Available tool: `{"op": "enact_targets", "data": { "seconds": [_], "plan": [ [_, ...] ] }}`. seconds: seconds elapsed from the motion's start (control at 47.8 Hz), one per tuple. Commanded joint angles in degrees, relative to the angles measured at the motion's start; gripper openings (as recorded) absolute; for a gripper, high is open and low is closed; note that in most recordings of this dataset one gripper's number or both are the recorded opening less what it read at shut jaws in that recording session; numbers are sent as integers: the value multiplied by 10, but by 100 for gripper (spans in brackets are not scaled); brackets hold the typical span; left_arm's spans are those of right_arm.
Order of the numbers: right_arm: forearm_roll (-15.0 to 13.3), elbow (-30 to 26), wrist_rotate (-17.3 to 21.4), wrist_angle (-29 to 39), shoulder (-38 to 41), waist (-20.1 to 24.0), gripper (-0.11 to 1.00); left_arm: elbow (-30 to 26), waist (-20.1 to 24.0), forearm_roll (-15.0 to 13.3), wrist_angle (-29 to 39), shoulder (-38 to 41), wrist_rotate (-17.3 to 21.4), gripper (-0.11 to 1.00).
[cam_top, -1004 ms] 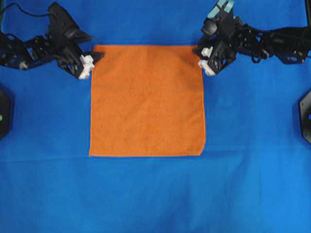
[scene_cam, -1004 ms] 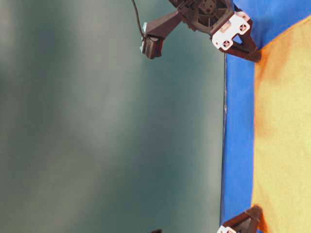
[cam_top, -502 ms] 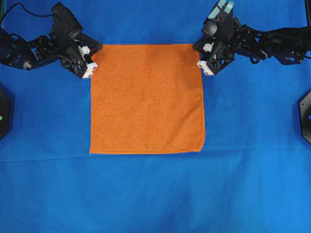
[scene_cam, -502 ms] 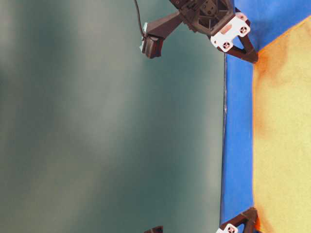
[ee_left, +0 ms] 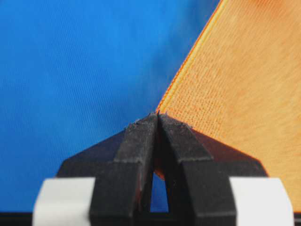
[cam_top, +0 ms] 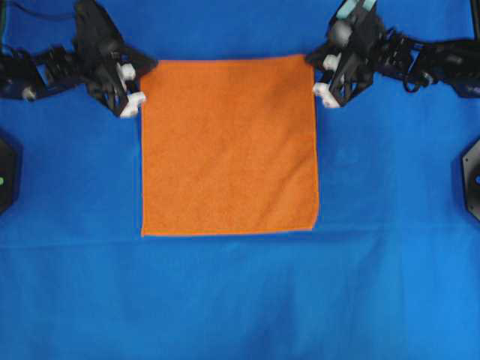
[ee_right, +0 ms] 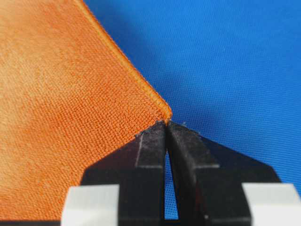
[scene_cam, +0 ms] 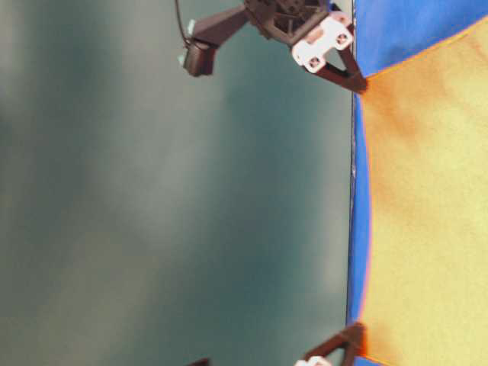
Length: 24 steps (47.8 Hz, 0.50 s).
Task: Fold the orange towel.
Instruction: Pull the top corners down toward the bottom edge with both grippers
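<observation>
The orange towel (cam_top: 229, 146) lies spread as a square on the blue cloth, and its two far corners are raised off the table in the table-level view, where the orange towel (scene_cam: 427, 213) fills the right side. My left gripper (cam_top: 144, 73) is shut on the far left corner. In the left wrist view the left gripper (ee_left: 157, 115) pinches the tip of the towel (ee_left: 235, 84). My right gripper (cam_top: 315, 69) is shut on the far right corner. In the right wrist view the right gripper (ee_right: 166, 123) nips the very tip of the towel (ee_right: 61, 103).
A blue cloth (cam_top: 240, 300) covers the whole table. Black arm bases sit at the left edge (cam_top: 4, 174) and the right edge (cam_top: 472, 178). Both arms reach in from the far corners.
Both grippers went from open to shut on the far corners. They then rose and drew the towel's far edge up and slightly away; the near edge slid a little toward the far side.
</observation>
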Motion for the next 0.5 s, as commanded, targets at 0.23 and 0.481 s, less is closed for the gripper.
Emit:
{"op": "enact_targets", "data": {
  "seconds": [0.23,0.481],
  "plan": [
    [2,-3,2,-4,-18,12,2,-1,-21,0,25,-40,4,1],
    [2,4,5,10,-37,46,2,7,-73,1,39,-46,4,1]
  ]
}}
